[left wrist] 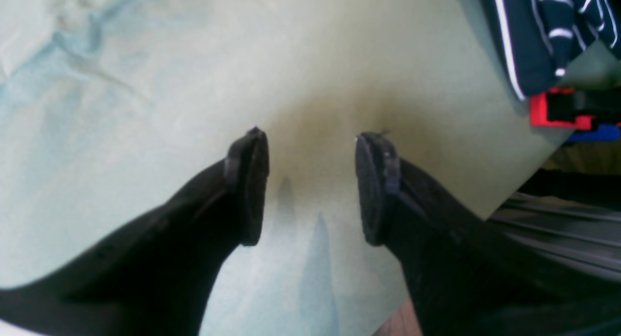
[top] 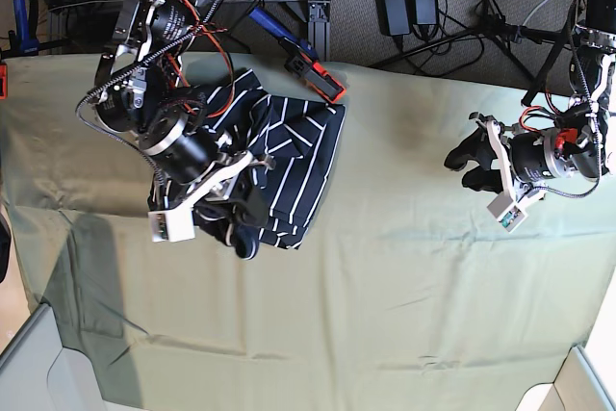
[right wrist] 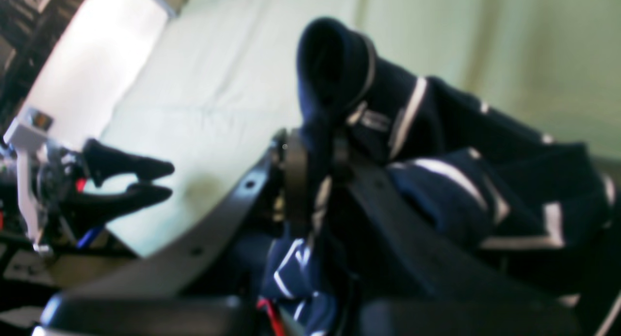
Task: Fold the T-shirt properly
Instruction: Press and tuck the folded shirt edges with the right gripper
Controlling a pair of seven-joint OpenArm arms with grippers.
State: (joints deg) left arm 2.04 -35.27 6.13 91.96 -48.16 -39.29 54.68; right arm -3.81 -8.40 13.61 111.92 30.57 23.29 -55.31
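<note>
Right gripper (right wrist: pixel 315 156) is clamping a bunched fold of the T-shirt (top: pixel 289 166); in the right wrist view the navy striped fabric is sitting pinched between the two fingers (right wrist: pixel 293 181) and spilling out above and below them, though that view is blurry. In the base view the shirt is lying crumpled on the pale green cloth (top: pixel 385 315) covering the table, toward the far side on that view's left, with the right arm sitting over part of it and a dark lump of fabric poking out near the shirt's lower edge. Left gripper (left wrist: pixel 310 185) is hanging released over bare green cloth, fingers (left wrist: pixel 247 185) spread apart with nothing between them, and its shadow is falling on the cloth right below. It's well apart from the shirt: base view is showing it at the far right of the table, left wrist view is catching only a corner of the striped fabric in the top right. A red and black clamp (left wrist: pixel 558 110) is sitting at the table edge just beside that shirt corner; in the base view it's showing just past the shirt's far corner. Cloth is wrinkling lightly across the near half of the table.
</note>
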